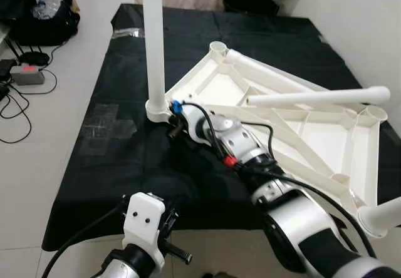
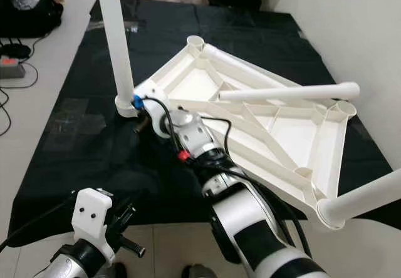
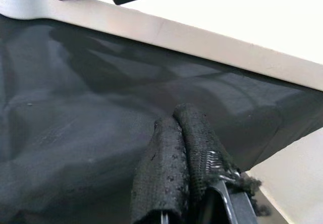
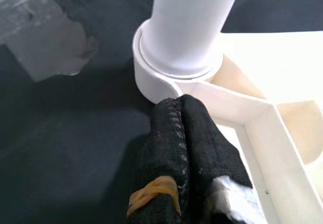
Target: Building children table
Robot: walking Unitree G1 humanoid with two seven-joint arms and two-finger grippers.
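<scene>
Left gripper (image 1: 168,226): near left, low over the near edge of the cloth (image 1: 119,159); its jaws are pressed together on nothing, idle, well short of the work.
Cloth: black sheet spread over a table, carrying all the parts.
Right gripper (image 4: 179,114): reaches forward to the near-left corner of the top (image 1: 326,134); its jaws are pressed together, with the tips resting against the rim of the socket (image 4: 151,80), not gripping anything.
Top: white tabletop lying upside down on the cloth, ribs facing up, right of centre.
Upright leg (image 1: 153,40): seated in the near-left socket, standing roughly vertical.
Second leg (image 1: 382,215): in the near-right corner socket, leaning out toward the near right.
Loose leg (image 1: 319,96): lying across the ribs toward the far right, not yet fitted.
Step, as judged: steadying or pressing home the upright leg.
Doing it well: push straight down along the leg's axis, keep the corner flat on the cloth, avoid sideways nudges that would tilt it.
Risk: closed tips can slip off the rounded rim.
</scene>
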